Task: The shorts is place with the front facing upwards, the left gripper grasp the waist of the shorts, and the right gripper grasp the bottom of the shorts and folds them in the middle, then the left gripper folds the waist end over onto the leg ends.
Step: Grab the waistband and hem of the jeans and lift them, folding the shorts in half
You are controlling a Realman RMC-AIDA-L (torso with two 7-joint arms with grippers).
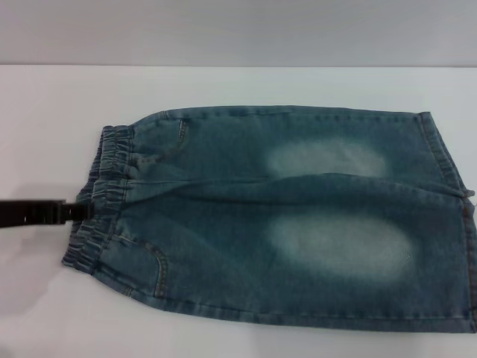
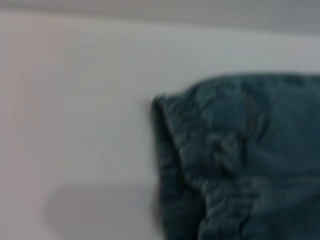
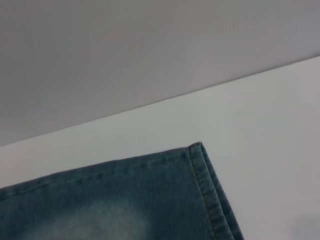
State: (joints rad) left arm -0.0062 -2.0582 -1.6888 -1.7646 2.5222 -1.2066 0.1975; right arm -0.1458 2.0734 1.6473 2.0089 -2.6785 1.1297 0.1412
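The blue denim shorts (image 1: 283, 216) lie flat on the white table, with two pale faded patches facing up. The ruffled elastic waist (image 1: 104, 194) is at the left, and the straight stitched leg ends (image 1: 447, 171) are at the right. My left gripper (image 1: 80, 212) reaches in from the left edge, its black tip at the middle of the waistband. The left wrist view shows the puckered waist (image 2: 170, 150) close up. In the right wrist view there is a corner of the bottom hem (image 3: 207, 190). The right gripper is out of view.
The white table (image 1: 223, 86) runs back to a grey wall (image 1: 238, 30). Bare table surface lies left of the waist and in front of the shorts. The lower hem corner reaches the head view's right edge.
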